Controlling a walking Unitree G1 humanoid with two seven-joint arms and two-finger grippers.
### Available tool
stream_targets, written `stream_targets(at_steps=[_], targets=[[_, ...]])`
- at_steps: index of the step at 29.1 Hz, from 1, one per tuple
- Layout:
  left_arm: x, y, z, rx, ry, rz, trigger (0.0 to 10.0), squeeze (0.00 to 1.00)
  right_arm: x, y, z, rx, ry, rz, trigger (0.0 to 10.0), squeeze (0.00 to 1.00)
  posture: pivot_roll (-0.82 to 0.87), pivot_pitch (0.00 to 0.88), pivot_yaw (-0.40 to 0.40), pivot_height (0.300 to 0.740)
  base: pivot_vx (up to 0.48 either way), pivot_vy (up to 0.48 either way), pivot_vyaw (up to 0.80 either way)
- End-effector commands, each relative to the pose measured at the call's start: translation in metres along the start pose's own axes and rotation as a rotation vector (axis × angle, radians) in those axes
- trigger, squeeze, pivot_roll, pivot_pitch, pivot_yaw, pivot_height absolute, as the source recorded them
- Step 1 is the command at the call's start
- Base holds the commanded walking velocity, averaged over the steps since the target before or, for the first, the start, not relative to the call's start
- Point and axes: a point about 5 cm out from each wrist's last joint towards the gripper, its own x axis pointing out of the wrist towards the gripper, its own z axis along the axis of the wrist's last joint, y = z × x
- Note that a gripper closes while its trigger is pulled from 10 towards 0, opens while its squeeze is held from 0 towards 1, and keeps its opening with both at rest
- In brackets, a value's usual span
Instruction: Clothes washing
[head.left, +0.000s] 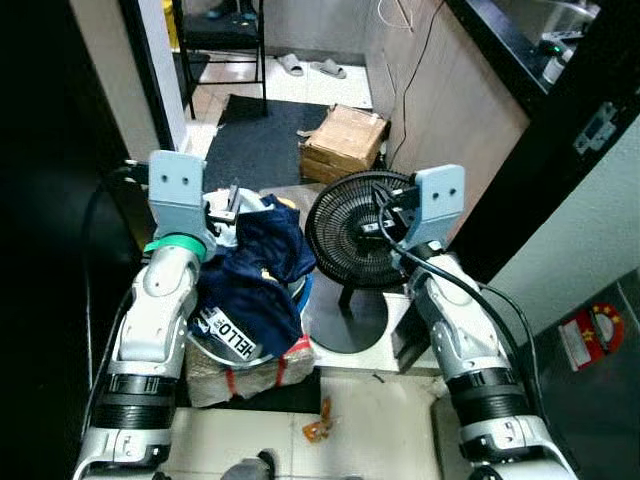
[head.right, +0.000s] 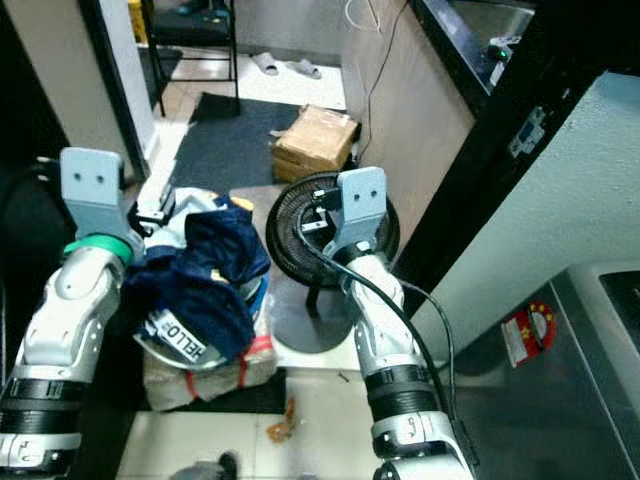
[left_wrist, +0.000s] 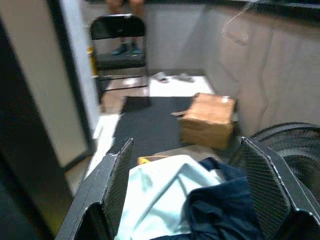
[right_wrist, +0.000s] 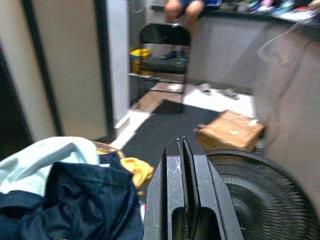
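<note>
A heap of clothes (head.left: 250, 275) fills a basket (head.left: 228, 352) on a red-strapped package, just left of a black fan (head.left: 355, 230). A navy garment (head.left: 262, 252) lies on top, and a label (head.left: 227, 333) on the heap reads "HELLO". The left pincer (left_wrist: 192, 187) hovers above the clothes, fingers spread wide. The right pincer (right_wrist: 183, 187) is pressed closed, empty, over the fan. A cardboard box (head.left: 343, 142) sits beyond.

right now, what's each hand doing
Left hand: open, over the clothes, holding nothing.
Right hand: shut, empty, by the fan.
</note>
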Motion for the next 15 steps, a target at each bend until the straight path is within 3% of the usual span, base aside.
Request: stream_targets(at_steps=[1, 4, 15], targets=[[-0.0001, -0.0044, -0.0038, -0.009, 0.017, -0.016, 10.0, 0.0, -0.0013, -0.0014, -0.0036, 0.009, 0.015, -0.006, 10.0, 0.0, 0.02, 0.0, -0.066, 0.74, 0.0, 0.48, 0.0], [-0.0001, -0.0042, -0.0037, -0.009, 0.016, -0.015, 10.0, 0.0, -0.0012, -0.0014, -0.0035, 0.009, 0.015, -0.005, 10.0, 0.0, 0.02, 0.0, -0.066, 0.74, 0.0, 0.48, 0.0], [0.0006, -0.0035, -0.0016, 0.014, -0.016, -0.007, 10.0, 0.0, -0.0012, 0.0009, -0.0039, 0.0, 0.017, 0.011, 10.0, 0.0, 0.02, 0.002, -0.066, 0.74, 0.034, 0.0, 0.0]])
